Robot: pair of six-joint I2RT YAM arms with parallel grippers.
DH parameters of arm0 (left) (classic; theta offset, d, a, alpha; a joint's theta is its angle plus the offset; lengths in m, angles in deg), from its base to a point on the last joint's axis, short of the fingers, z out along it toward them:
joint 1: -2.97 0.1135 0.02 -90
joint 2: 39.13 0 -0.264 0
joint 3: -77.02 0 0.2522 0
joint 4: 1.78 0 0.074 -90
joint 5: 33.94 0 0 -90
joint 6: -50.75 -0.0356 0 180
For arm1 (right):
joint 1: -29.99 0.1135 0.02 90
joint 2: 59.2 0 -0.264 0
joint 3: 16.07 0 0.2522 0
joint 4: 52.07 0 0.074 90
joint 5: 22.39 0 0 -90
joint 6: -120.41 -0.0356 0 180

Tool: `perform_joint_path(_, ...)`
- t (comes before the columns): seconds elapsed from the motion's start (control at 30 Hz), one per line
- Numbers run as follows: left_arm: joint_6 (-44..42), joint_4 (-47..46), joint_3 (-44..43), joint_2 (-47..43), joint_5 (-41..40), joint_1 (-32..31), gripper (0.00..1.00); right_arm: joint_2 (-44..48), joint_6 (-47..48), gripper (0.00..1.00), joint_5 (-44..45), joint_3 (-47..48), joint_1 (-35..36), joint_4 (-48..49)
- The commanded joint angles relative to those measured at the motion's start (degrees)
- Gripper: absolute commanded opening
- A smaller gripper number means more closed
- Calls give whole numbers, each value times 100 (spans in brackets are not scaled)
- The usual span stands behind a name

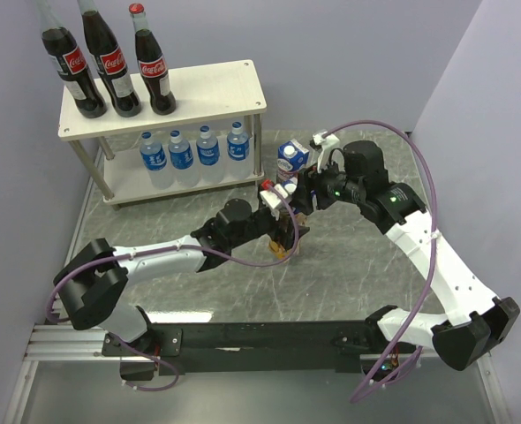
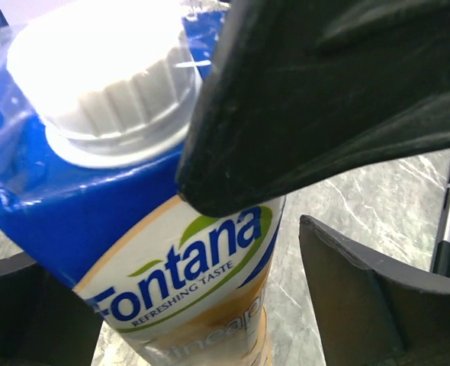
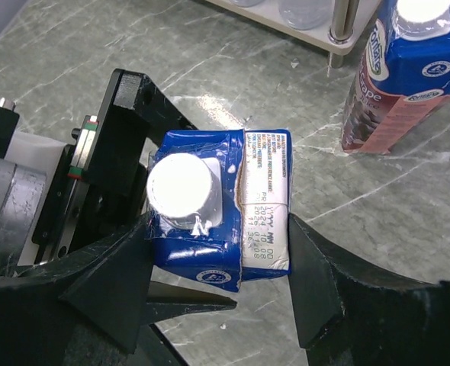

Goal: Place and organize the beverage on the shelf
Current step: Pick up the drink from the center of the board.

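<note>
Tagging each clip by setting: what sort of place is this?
Likely a lab test booth, not a real shop: plain partition walls box in a marble-look table, with a small shelf of drinks.

Two cola bottles lose their tops at the edge; the yellow carton is cropped below, cap blurred.

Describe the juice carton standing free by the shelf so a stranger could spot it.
Find the white two-tier shelf at back left. Just off its right end a grape carton stands alone. Its label is dark purple, unlike the yellow pineapple carton.
</note>
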Motion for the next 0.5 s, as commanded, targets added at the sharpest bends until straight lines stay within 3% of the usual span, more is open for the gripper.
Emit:
perform_joint_path(0.0,62,-284,-140,-333,360,-17,99,268,-112,0,-496,528,-37,1459)
perform_joint_path(0.47,-123,269,651,-1185,158,-25,100,269,82,0,-320,-16,-55,1757)
